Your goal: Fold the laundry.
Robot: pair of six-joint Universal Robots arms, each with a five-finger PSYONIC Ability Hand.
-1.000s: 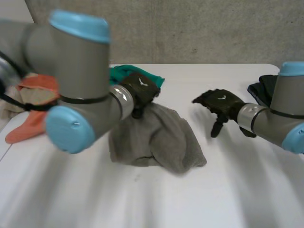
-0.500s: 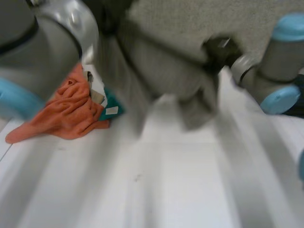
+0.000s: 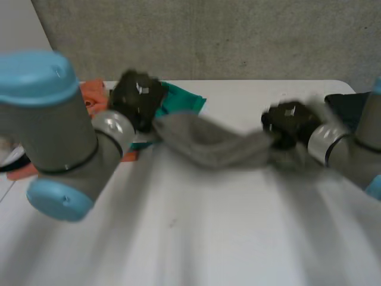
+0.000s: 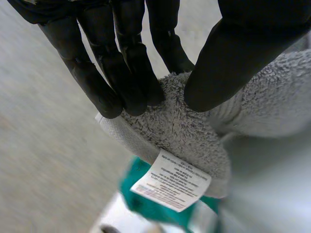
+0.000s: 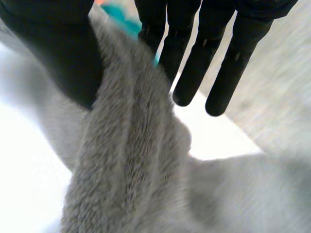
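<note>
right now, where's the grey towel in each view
Head view: grey towel hangs stretched between left hand and right hand.
Left wrist view: its corner with the label pinched in the left hand's fingers.
Right wrist view: pinched between the right hand's thumb and fingers.
Shared landmark: teal cloth beyond it.

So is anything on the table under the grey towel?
Nothing visible does. The left hand and right hand hold the grey towel above bare table; the teal cloth and orange cloth lie behind, by the left hand.
</note>
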